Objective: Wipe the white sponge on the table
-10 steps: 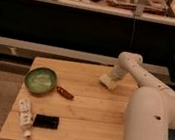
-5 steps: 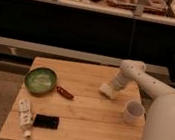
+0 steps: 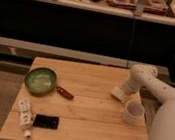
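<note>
The white sponge (image 3: 117, 94) is a small off-white block resting on the table (image 3: 87, 118), a pale wooden top, at its right side. My gripper (image 3: 122, 91) comes down from the white arm on the right and is part open at the sponge, its fingers a little above the wood. The arm's end hides the top of the sponge.
A white cup (image 3: 134, 112) stands just right of and in front of the sponge. A green bowl (image 3: 41, 80) sits at the left, with a small red object (image 3: 65, 92) beside it. A white printed tube (image 3: 24, 117) and a black flat object (image 3: 46, 122) lie front left.
The gripper and sponge have slid right and towards the table's front, closer to the cup. The arm has swung back, uncovering the cup and the right side of the table.
</note>
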`<state>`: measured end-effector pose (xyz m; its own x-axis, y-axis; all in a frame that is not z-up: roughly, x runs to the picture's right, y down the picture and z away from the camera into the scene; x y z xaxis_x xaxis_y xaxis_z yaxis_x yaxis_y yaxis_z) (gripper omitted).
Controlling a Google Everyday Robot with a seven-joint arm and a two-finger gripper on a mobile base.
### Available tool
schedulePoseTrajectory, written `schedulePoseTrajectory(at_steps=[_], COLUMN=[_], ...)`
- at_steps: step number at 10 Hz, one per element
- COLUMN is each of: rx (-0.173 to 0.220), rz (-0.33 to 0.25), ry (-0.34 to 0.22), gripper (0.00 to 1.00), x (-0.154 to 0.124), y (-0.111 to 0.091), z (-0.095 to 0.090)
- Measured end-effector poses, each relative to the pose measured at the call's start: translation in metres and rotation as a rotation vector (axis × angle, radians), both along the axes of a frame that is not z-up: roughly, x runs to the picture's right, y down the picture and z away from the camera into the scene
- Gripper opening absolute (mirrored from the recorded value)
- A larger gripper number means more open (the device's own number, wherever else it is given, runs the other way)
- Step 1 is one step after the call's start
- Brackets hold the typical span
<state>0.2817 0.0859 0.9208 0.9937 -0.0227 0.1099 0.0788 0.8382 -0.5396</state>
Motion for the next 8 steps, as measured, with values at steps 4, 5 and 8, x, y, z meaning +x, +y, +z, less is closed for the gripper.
schedulePoseTrajectory(at_steps=[4, 5, 8], rx=[0.027, 0.030, 0.039], rz=[0.051, 0.057, 0.063], ry=[0.115, 0.125, 0.121], gripper=[0.50, 0.50, 0.50], x=[0.029, 0.028, 0.006], y=[-0.035, -0.042, -0.061], z=[0.034, 0.041, 0.059])
